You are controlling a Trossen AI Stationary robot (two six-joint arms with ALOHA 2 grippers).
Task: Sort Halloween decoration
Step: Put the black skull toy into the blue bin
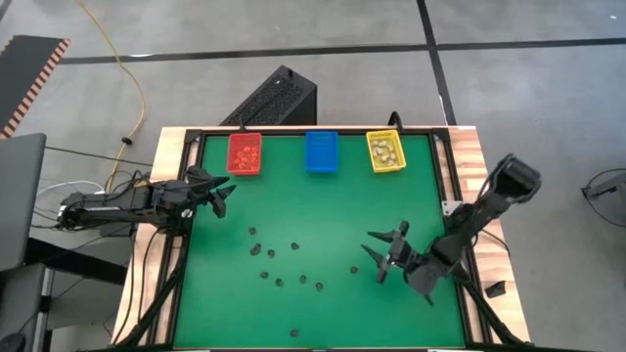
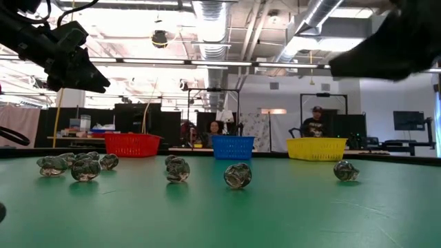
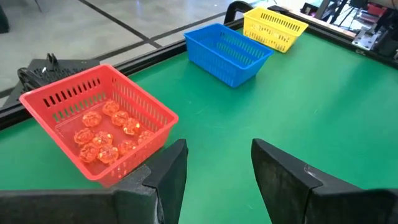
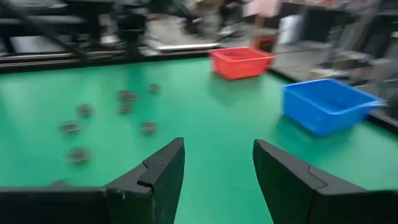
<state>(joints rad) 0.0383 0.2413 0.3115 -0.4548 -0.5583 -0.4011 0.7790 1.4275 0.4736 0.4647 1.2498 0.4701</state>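
Right gripper (image 1: 387,252) open, empty, just right of scattered dark trinkets (image 1: 279,266); left gripper (image 1: 223,194) open, beside red bin (image 1: 245,154).

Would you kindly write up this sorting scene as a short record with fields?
Red bin: orange trinkets inside
Blue bin: looks empty
Yellow bin: pale trinkets inside
Loose trinkets: dark pieces scattered on the green mat, mostly toward its front left
Left gripper: open, holding nothing, near the red bin
Right gripper: open, holding nothing, above the mat's right side
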